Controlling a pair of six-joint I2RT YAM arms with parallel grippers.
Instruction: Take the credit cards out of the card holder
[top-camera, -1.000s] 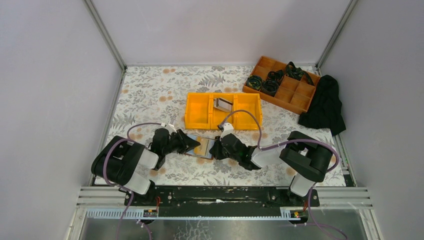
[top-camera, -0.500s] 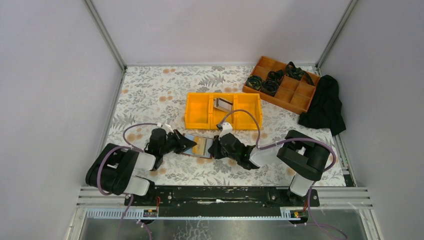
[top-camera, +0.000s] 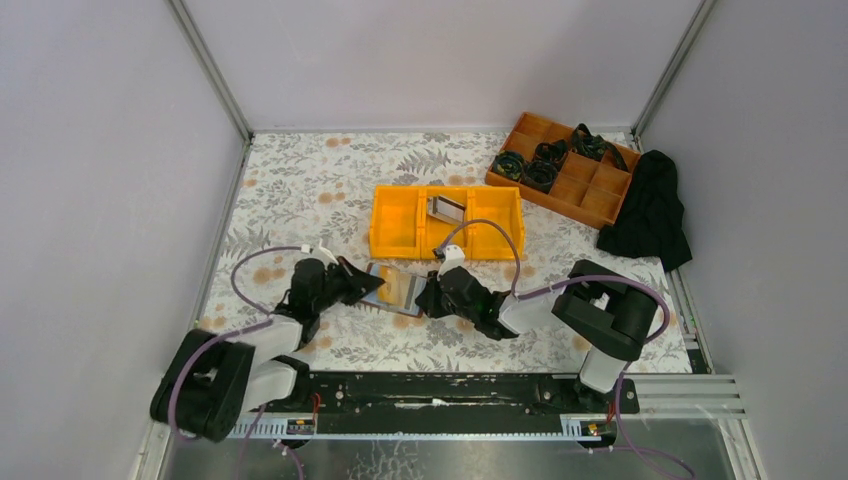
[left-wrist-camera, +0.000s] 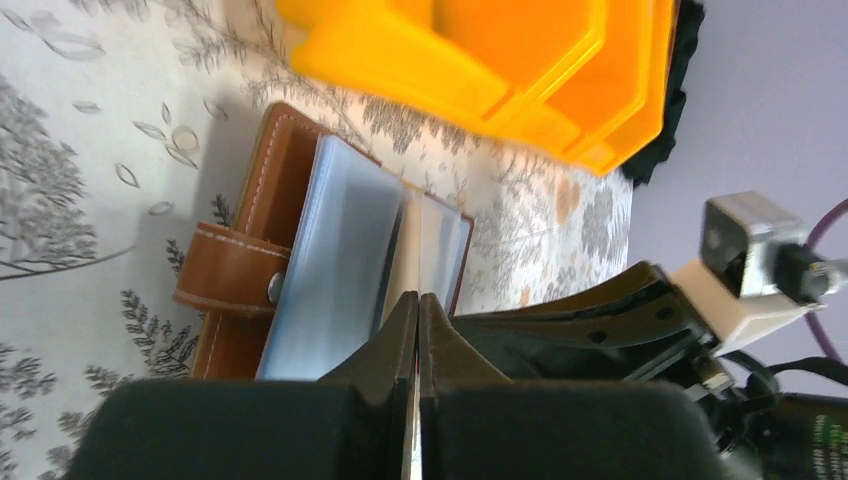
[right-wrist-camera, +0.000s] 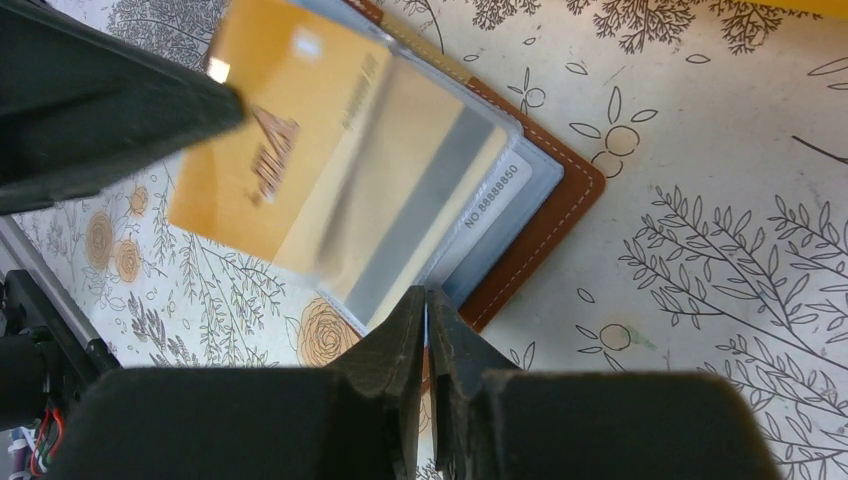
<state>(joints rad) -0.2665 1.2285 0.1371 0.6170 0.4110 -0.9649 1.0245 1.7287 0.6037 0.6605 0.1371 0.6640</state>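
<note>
Two end effectors (left-wrist-camera: 417, 297) (right-wrist-camera: 427, 292) clamped, left on card (right-wrist-camera: 280, 160), right on holder (right-wrist-camera: 560, 215), strap (left-wrist-camera: 230, 270) left-wrist only

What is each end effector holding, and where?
The left end effector grips the gold credit card by one edge; the right end effector grips the card holder's clear sleeve by its edge.

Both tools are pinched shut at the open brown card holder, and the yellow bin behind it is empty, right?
No: the yellow bin is not empty; the top view shows a card in its middle compartment. Otherwise right: left tool and right tool are pinched shut at the open brown card holder.
</note>
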